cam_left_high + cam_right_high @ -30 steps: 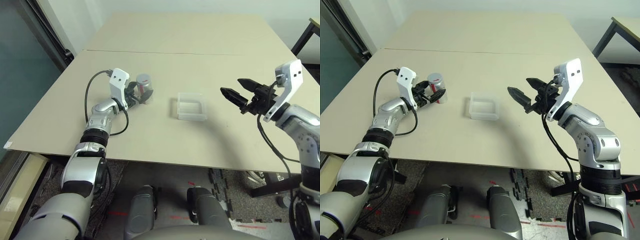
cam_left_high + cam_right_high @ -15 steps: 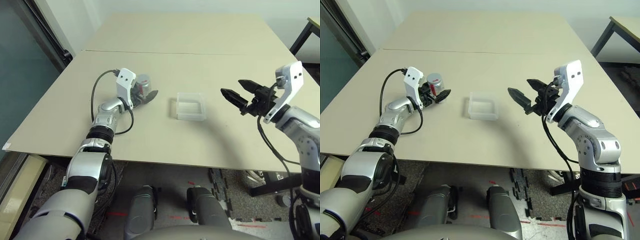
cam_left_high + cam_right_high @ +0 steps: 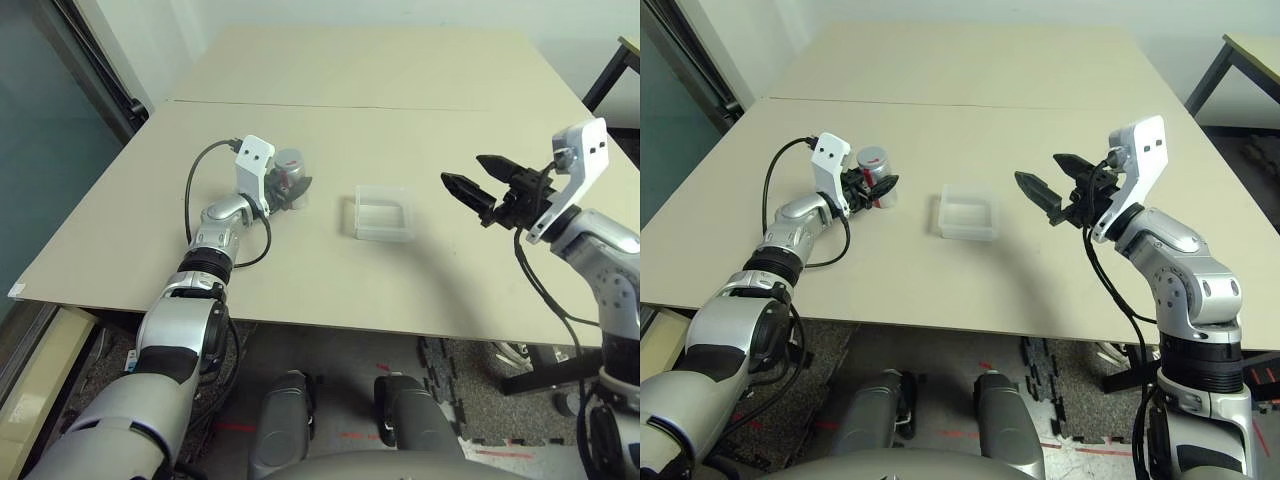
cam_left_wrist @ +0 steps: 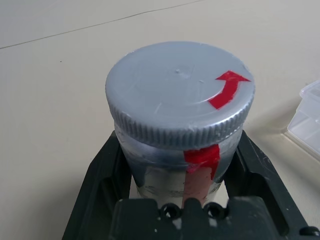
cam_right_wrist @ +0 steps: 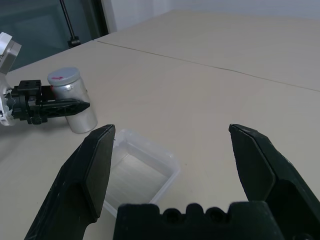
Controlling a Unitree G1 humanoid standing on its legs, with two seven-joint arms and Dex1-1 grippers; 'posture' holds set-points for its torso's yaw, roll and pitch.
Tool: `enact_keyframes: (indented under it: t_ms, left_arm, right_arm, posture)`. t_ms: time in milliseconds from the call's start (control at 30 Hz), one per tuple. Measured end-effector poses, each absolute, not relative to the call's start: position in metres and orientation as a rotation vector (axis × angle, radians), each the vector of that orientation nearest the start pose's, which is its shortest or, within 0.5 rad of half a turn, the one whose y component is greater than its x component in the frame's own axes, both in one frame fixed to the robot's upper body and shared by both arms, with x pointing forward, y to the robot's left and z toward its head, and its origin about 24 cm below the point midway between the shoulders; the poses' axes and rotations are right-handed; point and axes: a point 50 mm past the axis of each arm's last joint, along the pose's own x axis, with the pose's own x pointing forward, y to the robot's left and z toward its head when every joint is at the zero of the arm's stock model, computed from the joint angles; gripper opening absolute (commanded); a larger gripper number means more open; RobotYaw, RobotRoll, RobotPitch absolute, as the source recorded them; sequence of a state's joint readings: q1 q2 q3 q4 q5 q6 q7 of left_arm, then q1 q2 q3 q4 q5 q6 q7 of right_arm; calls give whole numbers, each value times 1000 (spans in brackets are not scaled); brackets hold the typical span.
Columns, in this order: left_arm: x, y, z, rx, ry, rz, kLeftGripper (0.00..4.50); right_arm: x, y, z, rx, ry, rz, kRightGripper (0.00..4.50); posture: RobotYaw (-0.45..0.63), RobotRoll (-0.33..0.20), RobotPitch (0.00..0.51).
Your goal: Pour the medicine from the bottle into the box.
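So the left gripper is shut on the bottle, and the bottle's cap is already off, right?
Not quite. The left gripper is shut on the bottle, but its grey cap is on, as the left wrist view shows.

beige table (image 3: 400, 90) with a seam; black table leg (image 3: 606, 75) beyond

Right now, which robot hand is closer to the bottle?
Left. The left gripper has its fingers shut around the bottle. The right gripper hangs open in the air, on the far side of the box.
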State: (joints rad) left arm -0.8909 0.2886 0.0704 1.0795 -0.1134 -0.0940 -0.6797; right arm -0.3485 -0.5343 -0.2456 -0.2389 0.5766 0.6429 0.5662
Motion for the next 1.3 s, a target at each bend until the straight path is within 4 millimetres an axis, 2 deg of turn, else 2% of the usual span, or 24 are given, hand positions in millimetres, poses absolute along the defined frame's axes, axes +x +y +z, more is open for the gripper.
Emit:
enact_keyframes:
  t_ms: [100,267,400,467,533,1000,1300]
  left_arm:
    - [387,170,104,71,133,-644,2719]
    - [382,167,118,16,215,-888,2719]
    - [385,173,162,69,180,-1008,2719]
    - [386,167,188,124,118,-1074,2719]
    - [384,161,200,161,79,-1128,2719]
    - [369,107,195,290,75,-1444,2719]
    - [367,93,189,295,53,-1512,2719]
  right_arm:
    - [285,-213,184,22,-31,620,4500]
    - [291,-203,199,4,-19,737,4500]
    - [298,-196,204,-10,29,843,4500]
    - [302,-190,210,-27,42,908,4500]
    - [306,-184,215,-38,44,958,4500]
    - [317,-153,229,-109,44,1134,4500]
    - [318,-142,227,-101,35,1166,4500]
  posture:
    - [-129,0,91]
    - [-111,0,84]
    - [-88,0,77]
    - [-72,0,75]
    - [-66,0,72]
    - [-83,0,60]
    - [-94,0,58]
